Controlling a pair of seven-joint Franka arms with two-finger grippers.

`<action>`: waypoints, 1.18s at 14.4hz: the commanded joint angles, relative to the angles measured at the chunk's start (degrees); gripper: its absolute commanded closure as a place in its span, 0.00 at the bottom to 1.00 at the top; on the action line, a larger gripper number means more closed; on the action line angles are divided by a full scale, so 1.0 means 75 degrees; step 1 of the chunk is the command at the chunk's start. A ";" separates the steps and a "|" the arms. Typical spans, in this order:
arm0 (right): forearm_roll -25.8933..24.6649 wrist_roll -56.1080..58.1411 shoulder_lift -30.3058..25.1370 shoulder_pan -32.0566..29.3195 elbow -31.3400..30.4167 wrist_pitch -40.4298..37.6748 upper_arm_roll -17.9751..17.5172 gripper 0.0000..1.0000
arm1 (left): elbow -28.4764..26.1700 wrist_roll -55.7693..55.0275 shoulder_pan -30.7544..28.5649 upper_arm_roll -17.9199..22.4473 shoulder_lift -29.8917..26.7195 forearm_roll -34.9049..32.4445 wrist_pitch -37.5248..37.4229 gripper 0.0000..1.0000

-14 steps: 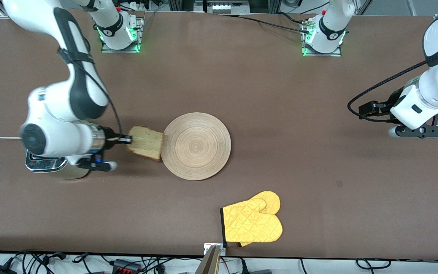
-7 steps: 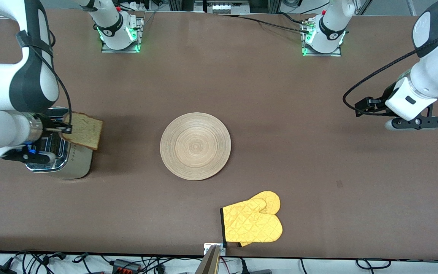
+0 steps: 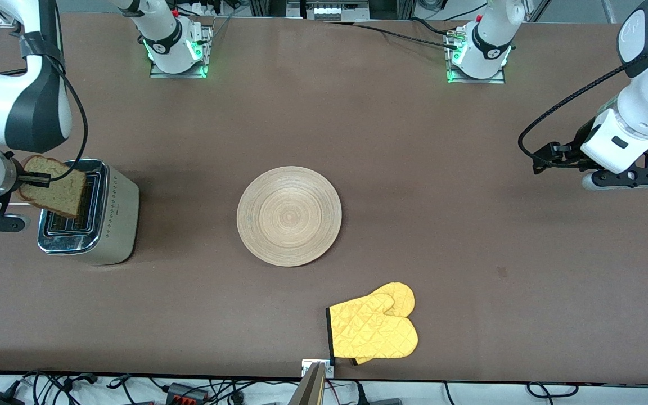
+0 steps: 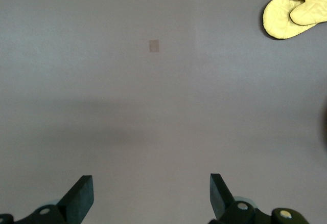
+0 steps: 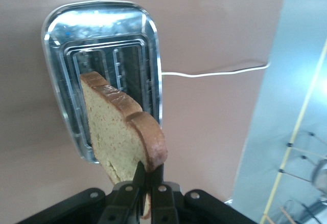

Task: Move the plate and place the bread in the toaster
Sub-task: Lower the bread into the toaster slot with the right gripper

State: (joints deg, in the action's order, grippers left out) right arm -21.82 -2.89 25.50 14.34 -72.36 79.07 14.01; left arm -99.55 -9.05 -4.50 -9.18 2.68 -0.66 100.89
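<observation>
Brown tabletop is filling your front view, and your right gripper [image 5: 144, 183] is pinching the bread [image 3: 54, 193] by its crust, jaws clamped tight on one edge. You are holding that slice on edge over the toaster [image 3: 89, 212] (its two slots are showing right under it), at the right arm's end of the table. Your left gripper [image 4: 150, 198] is waiting with jaws spread wide and nothing between them, over bare table [image 3: 414, 140] at the left arm's end. You are seeing the plate [image 3: 289, 216] lying mid-table, with a yellow oven mitt [image 3: 373, 329] nearer the front camera.
</observation>
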 commanded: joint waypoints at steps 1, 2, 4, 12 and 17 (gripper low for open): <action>-0.0314 0.0162 0.0104 0.0034 -0.0393 0.0447 0.0031 1.00 | -0.0168 -0.0106 -0.0032 -0.0054 -0.0159 -0.0170 0.0223 0.00; -0.0302 0.0162 0.0104 0.0022 -0.0558 0.0612 0.0031 1.00 | -0.0167 -0.0106 -0.0067 -0.0054 -0.0170 -0.0146 0.0247 0.00; -0.0267 0.0151 0.0139 0.0022 -0.0618 0.0719 0.0031 1.00 | -0.0179 -0.0106 -0.0114 -0.0042 -0.0170 -0.0135 0.0224 0.00; -0.0208 0.0162 0.0362 0.0010 -0.0653 0.1106 0.0031 1.00 | -0.0132 -0.0094 -0.0185 -0.0054 -0.0170 -0.0099 0.0177 0.00; -0.0173 0.0432 0.0490 0.0010 -0.0910 0.1118 0.0019 0.88 | -0.0121 -0.0047 -0.0208 -0.0042 -0.0170 -0.0111 0.0200 0.00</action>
State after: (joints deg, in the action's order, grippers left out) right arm -22.92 -1.21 29.28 14.37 -77.41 86.85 14.05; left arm -99.55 -9.13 -5.58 -9.11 2.68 -0.66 101.81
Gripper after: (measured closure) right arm 0.930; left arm 0.000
